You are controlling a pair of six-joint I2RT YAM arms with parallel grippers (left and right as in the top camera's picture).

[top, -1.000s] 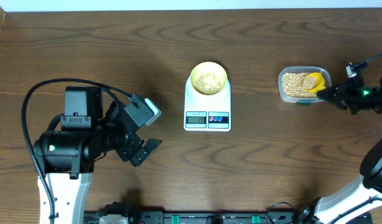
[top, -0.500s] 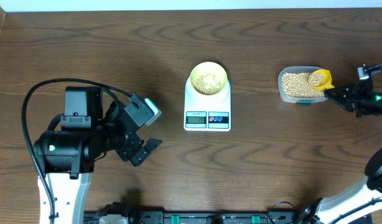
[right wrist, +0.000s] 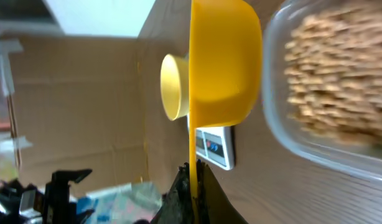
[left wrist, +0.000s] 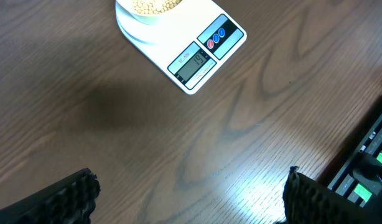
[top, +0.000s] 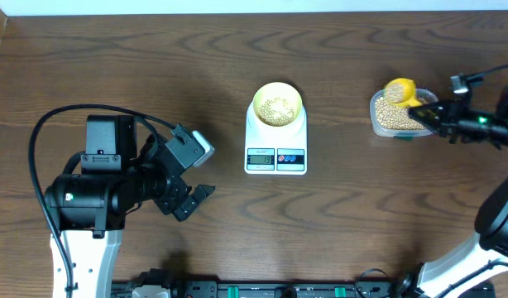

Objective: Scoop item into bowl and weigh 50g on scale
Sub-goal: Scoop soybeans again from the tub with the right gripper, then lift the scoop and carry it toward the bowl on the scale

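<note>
Beans + tub blurry in R wrist view; scoop contents hidden.

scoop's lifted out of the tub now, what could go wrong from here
1. The right gripper holds the scoop by its thin handle, above the tub rim. Its contents could spill on the table during the carry to the bowl.
2. The bowl is small and holds beans; a full tip may overshoot 50g. The scale display reads about 19.
3. A knock from the scoop could shift the bowl on the scale.
</note>
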